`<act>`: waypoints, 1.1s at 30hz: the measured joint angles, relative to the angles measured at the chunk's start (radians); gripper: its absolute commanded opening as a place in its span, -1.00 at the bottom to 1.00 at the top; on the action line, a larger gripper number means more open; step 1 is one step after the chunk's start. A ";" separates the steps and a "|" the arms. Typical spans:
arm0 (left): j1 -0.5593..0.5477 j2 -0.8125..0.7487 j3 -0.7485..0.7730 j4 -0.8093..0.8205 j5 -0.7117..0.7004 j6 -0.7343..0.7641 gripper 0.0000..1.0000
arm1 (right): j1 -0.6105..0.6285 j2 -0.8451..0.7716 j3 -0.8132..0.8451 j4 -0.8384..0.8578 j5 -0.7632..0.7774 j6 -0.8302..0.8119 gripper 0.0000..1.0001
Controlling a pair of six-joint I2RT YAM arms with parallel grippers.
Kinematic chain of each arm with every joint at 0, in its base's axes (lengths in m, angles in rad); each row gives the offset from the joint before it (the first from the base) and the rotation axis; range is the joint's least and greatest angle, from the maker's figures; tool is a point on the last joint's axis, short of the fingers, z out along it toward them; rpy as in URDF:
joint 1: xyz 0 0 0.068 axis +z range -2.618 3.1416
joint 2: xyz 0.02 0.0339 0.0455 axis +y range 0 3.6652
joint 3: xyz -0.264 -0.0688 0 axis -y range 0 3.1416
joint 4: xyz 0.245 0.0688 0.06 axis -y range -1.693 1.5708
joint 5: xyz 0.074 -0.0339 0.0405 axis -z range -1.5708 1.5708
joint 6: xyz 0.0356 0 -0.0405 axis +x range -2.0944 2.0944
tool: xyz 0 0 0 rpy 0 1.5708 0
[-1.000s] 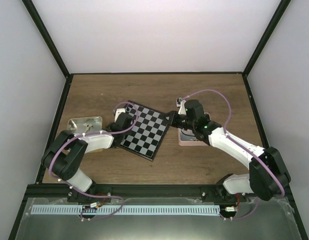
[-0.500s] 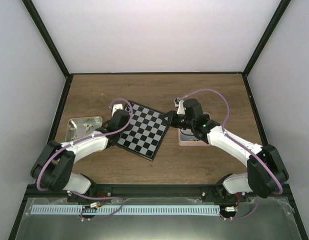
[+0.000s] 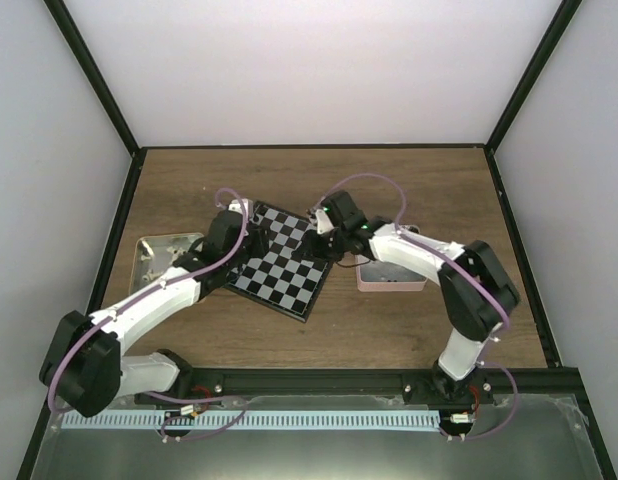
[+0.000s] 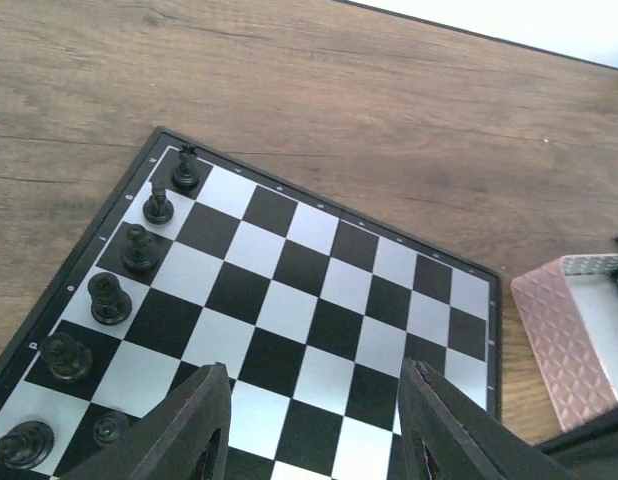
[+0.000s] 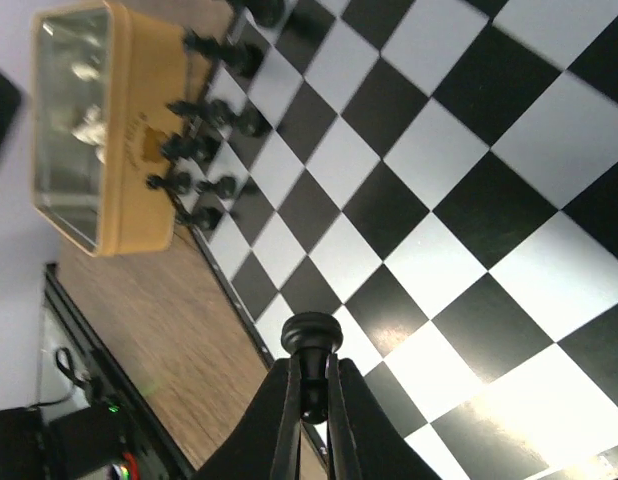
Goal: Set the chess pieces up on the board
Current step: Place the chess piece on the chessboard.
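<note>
A wooden tabletop [image 3: 409,185] carries a tan tray [image 3: 154,248] at its left side and a pink tray [image 3: 389,284] right of centre, the two well apart.

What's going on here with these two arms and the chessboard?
Two arms are setting up the board. The fingers of the right gripper are shut on a black piece, held over the board. The left gripper is open and empty above the board. A row of black pieces already stands along one edge, next to the tan tray.

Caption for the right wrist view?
Right claw grips a black pawn above the chessboard, black pieces lining its far edge.
</note>
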 measured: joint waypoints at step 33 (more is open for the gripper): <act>-0.002 -0.014 -0.024 -0.019 0.235 0.050 0.25 | 0.071 0.128 0.229 -0.449 0.245 -0.123 -0.32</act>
